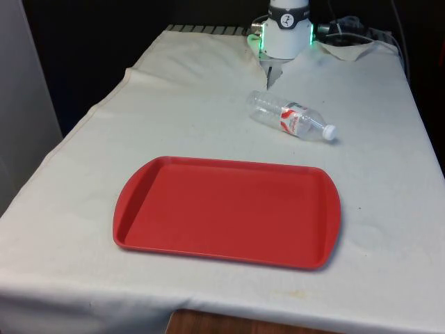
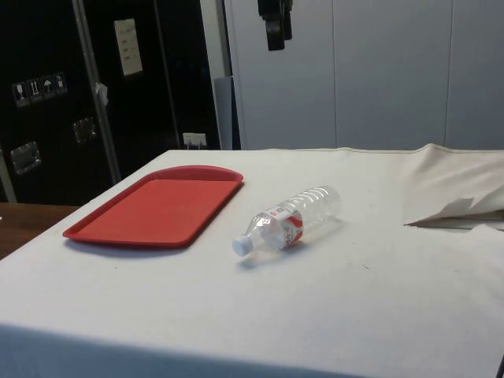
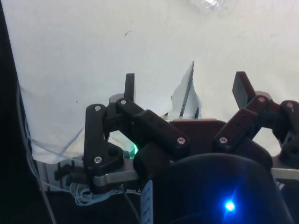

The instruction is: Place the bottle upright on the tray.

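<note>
clear plastic water bottle [image 1: 292, 118] is lying on its side on the white tablecloth [image 1: 208, 111], not on the tray. it has a red-and-white label around the middle and a white cap [image 1: 329, 131]; in the front view the cap points toward the front view's right and slightly toward the camera, base toward the robot end. in the side view the same bottle [image 2: 290, 220] lies flat with its cap nearest the camera. the red plastic tray [image 1: 139, 202] sits on the cloth closer to the front camera than the bottle, near it but apart, no contact, nothing on it. in the side view the tray [image 2: 94, 228] is beyond the bottle's cap end, with a clear gap between them. gripper [image 3: 185, 86] is up in the air, fingers spread wide with nothing between them, holding nothing; one finger [image 3: 129, 86] and the other both show free tips over bare cloth. in the side view the gripper [image 2: 275, 24] hangs high above the table, well clear of bottle and tray. cloth is rumpled and folded up near the robot base.
</note>
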Available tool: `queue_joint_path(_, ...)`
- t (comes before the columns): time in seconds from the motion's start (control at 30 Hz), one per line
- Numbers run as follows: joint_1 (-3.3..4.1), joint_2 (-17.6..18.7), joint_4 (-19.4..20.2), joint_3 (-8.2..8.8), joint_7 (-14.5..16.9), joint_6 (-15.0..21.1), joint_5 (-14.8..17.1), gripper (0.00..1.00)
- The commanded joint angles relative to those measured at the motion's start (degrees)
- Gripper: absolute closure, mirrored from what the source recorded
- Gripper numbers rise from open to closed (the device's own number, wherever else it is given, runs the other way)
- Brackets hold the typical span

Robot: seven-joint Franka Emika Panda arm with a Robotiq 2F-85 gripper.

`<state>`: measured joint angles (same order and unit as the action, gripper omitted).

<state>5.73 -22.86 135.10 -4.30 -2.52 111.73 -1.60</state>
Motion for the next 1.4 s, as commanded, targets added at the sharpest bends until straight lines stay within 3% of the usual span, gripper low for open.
queue_joint_path(0.0, 0.17, 0.29, 0.11, -0.63, -0.34, 0.63, -0.17, 0.0)
queue_joint_path(0.53, 0.11, 2.01, 0.34, -4.64, -0.06, 2.12, -0.34, 0.0)
queue_joint_path(1.37, 0.11, 5.96, 0.52, -7.73, 1.32, 4.53, -1.38, 0.0)
